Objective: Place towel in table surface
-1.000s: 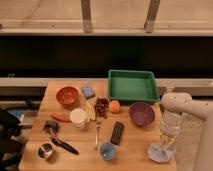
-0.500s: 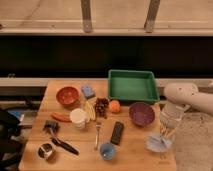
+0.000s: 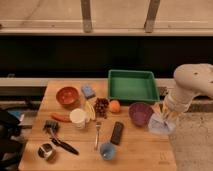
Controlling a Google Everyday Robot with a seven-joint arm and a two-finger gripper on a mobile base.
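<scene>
The towel (image 3: 159,125), pale blue-white and crumpled, hangs at the right edge of the wooden table (image 3: 140,152), just right of the purple bowl (image 3: 140,112). My gripper (image 3: 166,114) is at the end of the white arm (image 3: 192,85) that comes in from the right. It sits right on top of the towel and holds it by its upper part, well above the table's right edge. The fingers are visible above the cloth.
A green tray (image 3: 132,86) stands at the back right. An orange (image 3: 115,106), grapes (image 3: 101,106), a white cup (image 3: 77,117), a red bowl (image 3: 67,96), a blue sponge (image 3: 88,91), a fork (image 3: 97,135), a black remote (image 3: 117,133), a blue cup (image 3: 107,150) and a brush (image 3: 57,135) are spread over the table.
The arm has swung up and back from the front right corner. The towel has risen with the gripper from the table and moved toward the purple bowl.
</scene>
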